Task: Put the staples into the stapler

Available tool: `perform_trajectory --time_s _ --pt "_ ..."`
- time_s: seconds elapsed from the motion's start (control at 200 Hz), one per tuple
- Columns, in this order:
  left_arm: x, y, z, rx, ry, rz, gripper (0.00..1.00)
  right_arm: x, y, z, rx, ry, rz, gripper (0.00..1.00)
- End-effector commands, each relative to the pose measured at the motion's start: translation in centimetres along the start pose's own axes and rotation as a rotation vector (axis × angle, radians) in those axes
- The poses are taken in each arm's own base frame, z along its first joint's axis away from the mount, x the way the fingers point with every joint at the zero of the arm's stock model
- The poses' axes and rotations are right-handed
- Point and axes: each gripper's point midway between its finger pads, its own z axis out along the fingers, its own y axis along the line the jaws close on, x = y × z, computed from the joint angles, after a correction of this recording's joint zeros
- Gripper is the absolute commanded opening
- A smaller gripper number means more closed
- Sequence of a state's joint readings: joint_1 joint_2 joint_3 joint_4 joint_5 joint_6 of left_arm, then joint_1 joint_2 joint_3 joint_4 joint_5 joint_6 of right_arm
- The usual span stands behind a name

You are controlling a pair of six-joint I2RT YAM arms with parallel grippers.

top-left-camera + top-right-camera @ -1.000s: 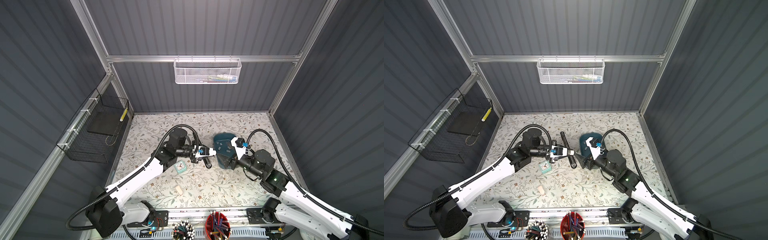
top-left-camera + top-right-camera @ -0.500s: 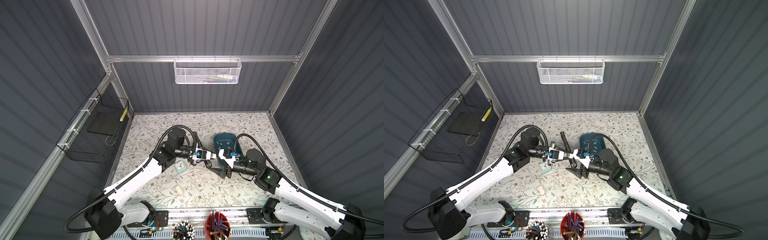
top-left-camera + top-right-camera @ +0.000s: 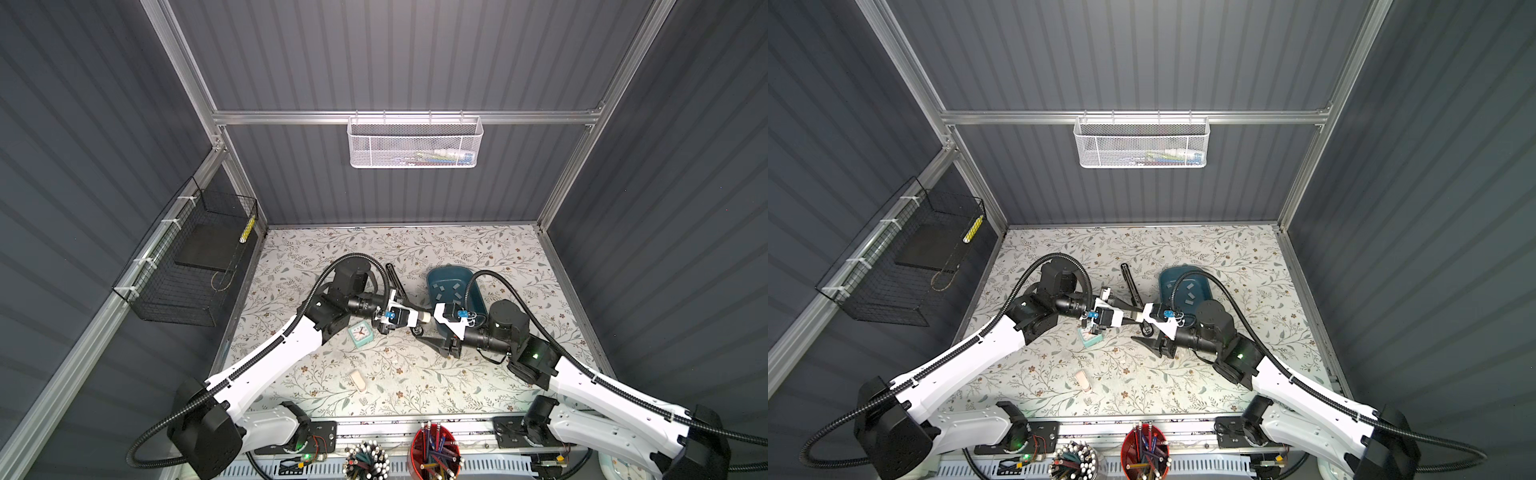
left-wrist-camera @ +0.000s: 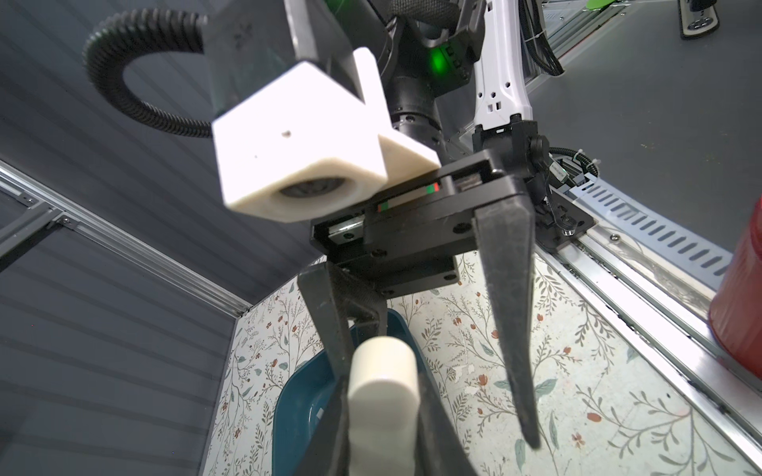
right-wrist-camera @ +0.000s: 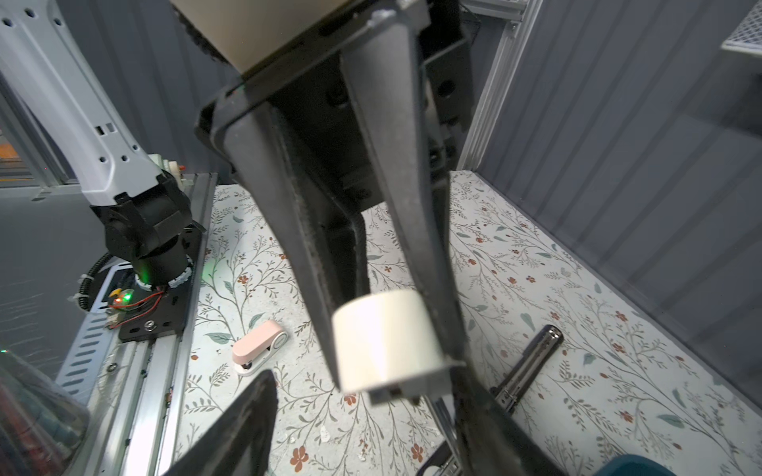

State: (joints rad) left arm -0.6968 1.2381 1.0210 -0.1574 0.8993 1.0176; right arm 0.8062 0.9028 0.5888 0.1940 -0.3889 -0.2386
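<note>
Left gripper (image 5: 391,358): jaws clamped on cream stapler (image 4: 383,391), held above the table (image 3: 415,374)
Right gripper (image 4: 441,412): jaws apart, one each side of the stapler's free end; contact unclear
Staples (image 3: 441,286): loose grey strips in the teal tray (image 3: 434,277), just beyond the right gripper
Elsewhere: pink stapler (image 5: 257,348) near the front edge; black stapler (image 5: 532,366) left of tray; clock (image 3: 360,333) by left arm

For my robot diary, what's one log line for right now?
left gripper: shut on small cream plastic stapler | right gripper: open, facing it | grey metal staple strips: in teal plastic tray
</note>
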Motion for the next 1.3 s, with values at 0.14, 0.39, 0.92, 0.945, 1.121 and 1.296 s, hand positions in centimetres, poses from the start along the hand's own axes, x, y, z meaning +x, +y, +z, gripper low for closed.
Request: perform_trajectory --time_s 0.14,0.39,0.92,0.945,1.121,1.296 --pt "-0.9 0.1 0.0 0.010 -0.005 -0.033 0.00 -0.9 -1.3 -1.6 0.120 -0.091 -0.069 0.70" --pt "-2.2 -1.2 -0.1 0.085 -0.088 -0.019 0.00 -1.4 -1.5 -0.3 0.090 -0.081 -0.047 0.64" --pt "-2.1 -1.3 0.1 0.109 -0.099 -0.045 0.00 -2.7 -0.9 0.0 0.052 -0.123 -0.006 0.20" --pt "-2.1 -1.1 0.2 0.102 -0.095 -0.051 0.00 -2.8 -0.9 -0.1 0.056 -0.123 0.007 0.19" --pt "0.1 4.5 -0.5 -0.212 0.050 -0.174 0.52 -3.1 -2.2 -0.9 0.124 -0.067 0.182 0.12" --pt "3.9 10.2 -5.9 -0.635 0.377 -0.269 0.69 -1.0 -4.0 -1.0 0.240 0.023 0.371 0.05"
